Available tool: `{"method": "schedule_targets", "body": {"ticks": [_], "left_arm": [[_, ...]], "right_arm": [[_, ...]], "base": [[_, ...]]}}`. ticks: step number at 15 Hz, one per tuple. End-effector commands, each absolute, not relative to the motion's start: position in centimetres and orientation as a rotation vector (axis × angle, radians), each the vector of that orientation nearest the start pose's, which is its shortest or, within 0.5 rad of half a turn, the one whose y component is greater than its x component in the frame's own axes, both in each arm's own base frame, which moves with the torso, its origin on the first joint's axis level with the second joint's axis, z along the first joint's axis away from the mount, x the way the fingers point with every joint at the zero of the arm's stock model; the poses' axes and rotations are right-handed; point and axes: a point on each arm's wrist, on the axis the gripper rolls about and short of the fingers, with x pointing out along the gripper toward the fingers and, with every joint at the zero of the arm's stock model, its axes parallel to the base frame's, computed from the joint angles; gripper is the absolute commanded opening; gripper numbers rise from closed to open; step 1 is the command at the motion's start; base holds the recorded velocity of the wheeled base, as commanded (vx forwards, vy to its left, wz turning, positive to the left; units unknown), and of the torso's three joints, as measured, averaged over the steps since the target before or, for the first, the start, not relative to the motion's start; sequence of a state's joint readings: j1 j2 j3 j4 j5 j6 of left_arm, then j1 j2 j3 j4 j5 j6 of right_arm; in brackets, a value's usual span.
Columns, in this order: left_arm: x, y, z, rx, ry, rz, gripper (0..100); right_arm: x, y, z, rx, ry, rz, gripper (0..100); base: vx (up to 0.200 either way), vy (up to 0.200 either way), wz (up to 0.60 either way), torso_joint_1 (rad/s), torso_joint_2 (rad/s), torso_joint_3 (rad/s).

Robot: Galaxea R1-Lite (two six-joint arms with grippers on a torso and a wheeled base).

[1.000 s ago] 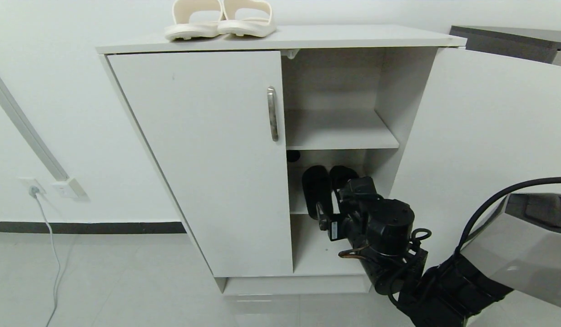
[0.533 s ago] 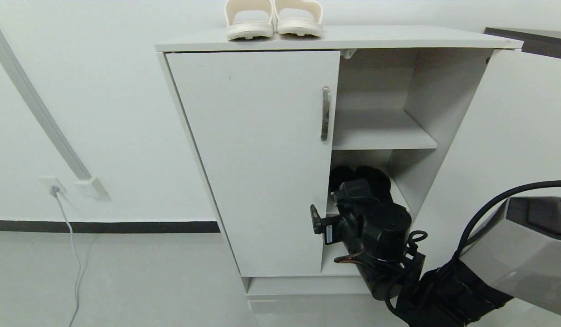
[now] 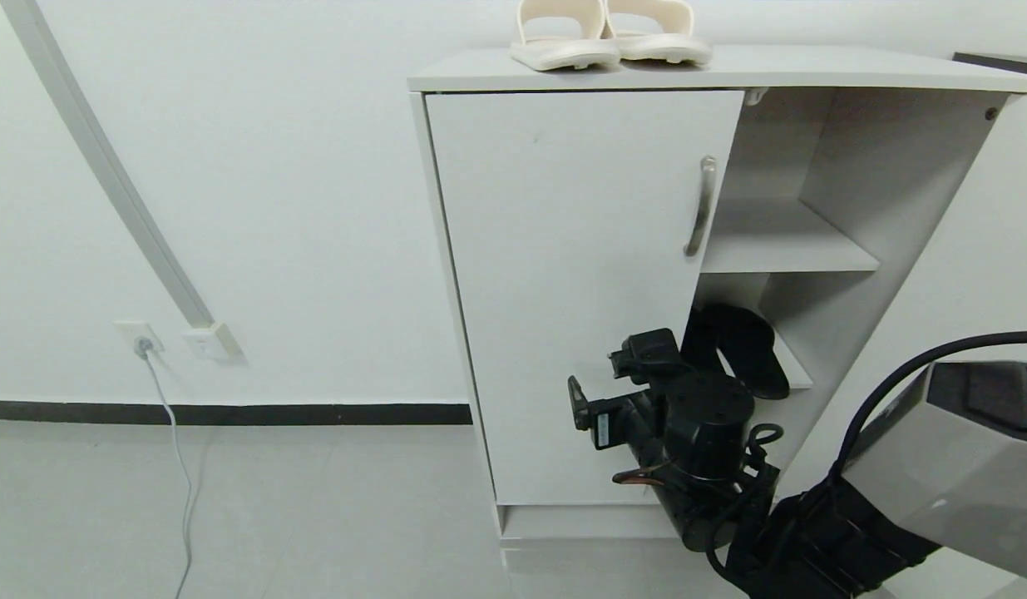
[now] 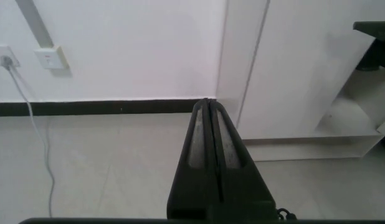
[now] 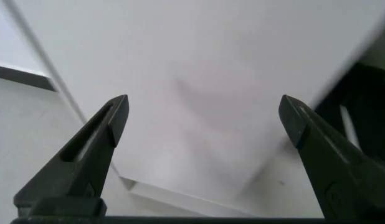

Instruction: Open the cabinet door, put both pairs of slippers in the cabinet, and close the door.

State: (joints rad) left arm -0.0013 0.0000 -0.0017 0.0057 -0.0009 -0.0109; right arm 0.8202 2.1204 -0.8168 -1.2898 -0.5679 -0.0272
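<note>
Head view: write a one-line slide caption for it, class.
Black slippers sit on a shelf inside the white cabinet, its right door open, while cream slippers wait on top.

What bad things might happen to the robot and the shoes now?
The black slippers seem to poke past the shelf edge, so the open door might jam on them. The cream slippers sit near the front of the cabinet top; a clumsy grab might knock them down.
</note>
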Motion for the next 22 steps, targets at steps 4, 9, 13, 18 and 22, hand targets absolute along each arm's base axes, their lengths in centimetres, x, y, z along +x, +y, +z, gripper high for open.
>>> {"method": "schedule_targets", "body": {"ticks": [4, 9, 13, 18, 22], "left_arm": [[-2.3, 0.0, 7.5, -0.015, 0.006, -0.001, 0], [-2.3, 0.0, 7.5, -0.017, 0.006, -0.001, 0], [-2.3, 0.0, 7.5, -0.018, 0.005, -0.003, 0], [-2.3, 0.0, 7.5, -0.017, 0.006, -0.001, 0], [-2.3, 0.0, 7.5, -0.017, 0.006, -0.001, 0]], "right_arm": [[26.4, 26.6, 10.5, -0.038, 0.01, 0.252, 100], [26.4, 26.5, 10.4, -0.043, 0.013, 0.252, 100], [26.0, 25.5, 9.6, -0.085, -0.003, 0.325, 100], [26.3, 25.4, 8.7, -0.088, -0.047, 0.359, 100], [26.6, 25.4, 8.4, -0.104, -0.074, 0.353, 100]], "base": [[0.0, 0.0, 0.0, 0.0, 0.0, 0.0], [0.0, 0.0, 0.0, 0.0, 0.0, 0.0], [0.0, 0.0, 0.0, 0.0, 0.0, 0.0], [0.0, 0.0, 0.0, 0.0, 0.0, 0.0], [0.0, 0.0, 0.0, 0.0, 0.0, 0.0]]}}
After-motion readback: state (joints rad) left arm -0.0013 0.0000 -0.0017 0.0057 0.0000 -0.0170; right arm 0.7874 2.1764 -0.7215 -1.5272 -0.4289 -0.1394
